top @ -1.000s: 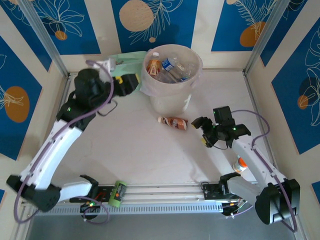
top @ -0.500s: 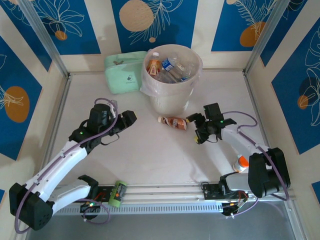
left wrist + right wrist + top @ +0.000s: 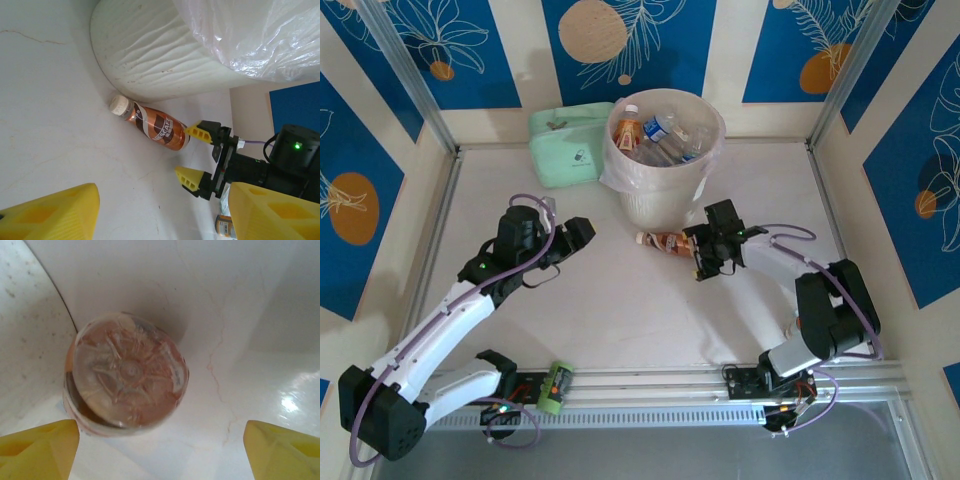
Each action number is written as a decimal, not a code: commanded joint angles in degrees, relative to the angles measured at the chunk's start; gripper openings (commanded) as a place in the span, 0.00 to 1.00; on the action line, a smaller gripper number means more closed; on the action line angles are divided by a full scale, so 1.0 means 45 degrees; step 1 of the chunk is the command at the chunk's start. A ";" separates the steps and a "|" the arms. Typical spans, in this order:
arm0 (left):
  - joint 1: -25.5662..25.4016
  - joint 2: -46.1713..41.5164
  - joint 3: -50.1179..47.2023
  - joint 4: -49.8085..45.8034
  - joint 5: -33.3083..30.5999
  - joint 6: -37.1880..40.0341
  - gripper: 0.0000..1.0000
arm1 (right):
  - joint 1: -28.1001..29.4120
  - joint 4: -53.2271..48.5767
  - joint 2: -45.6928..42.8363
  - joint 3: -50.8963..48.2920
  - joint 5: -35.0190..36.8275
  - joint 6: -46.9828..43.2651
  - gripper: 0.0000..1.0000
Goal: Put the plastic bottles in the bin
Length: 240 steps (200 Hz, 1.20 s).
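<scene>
A brown-labelled plastic bottle [image 3: 667, 243] lies on its side against the foot of the bin [image 3: 665, 195]; the left wrist view has its white cap pointing left [image 3: 155, 127]. My right gripper [image 3: 698, 255] is open right at the bottle's base, which sits just ahead of the yellow fingers and toward the left one [image 3: 125, 377]. My left gripper [image 3: 578, 238] hangs open and empty over bare table to the left, facing that bottle. The bin, cream with a white bag over its rim [image 3: 260, 35], holds several bottles [image 3: 660, 130]. A green bottle [image 3: 556, 385] lies by the front rail.
A flat pale-green pouch [image 3: 570, 158] lies left of the bin at the back wall. Another small bottle [image 3: 225, 227] rests on the table nearer the rail and to the right of my right gripper. Walls enclose the table on three sides; the metal rail [image 3: 650, 380] runs along the near edge.
My right gripper has travelled left up to the brown bottle's base. My left arm pulled back from beside the bin to mid-table, then held still.
</scene>
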 commanded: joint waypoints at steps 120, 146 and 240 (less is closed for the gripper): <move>0.0202 -0.0170 0.0585 -0.0299 0.0384 0.0412 0.69 | -0.0245 -0.0647 0.2661 0.1754 0.0541 0.0728 0.65; 0.0224 -0.0015 0.0624 -0.0258 0.0402 0.0441 0.69 | -0.0244 -0.0829 0.2557 0.1775 0.0440 0.0349 0.59; 0.0244 0.0377 0.0633 0.0060 0.0628 0.0336 0.69 | 0.0547 -0.2754 0.1185 0.2450 0.0667 -0.2952 0.78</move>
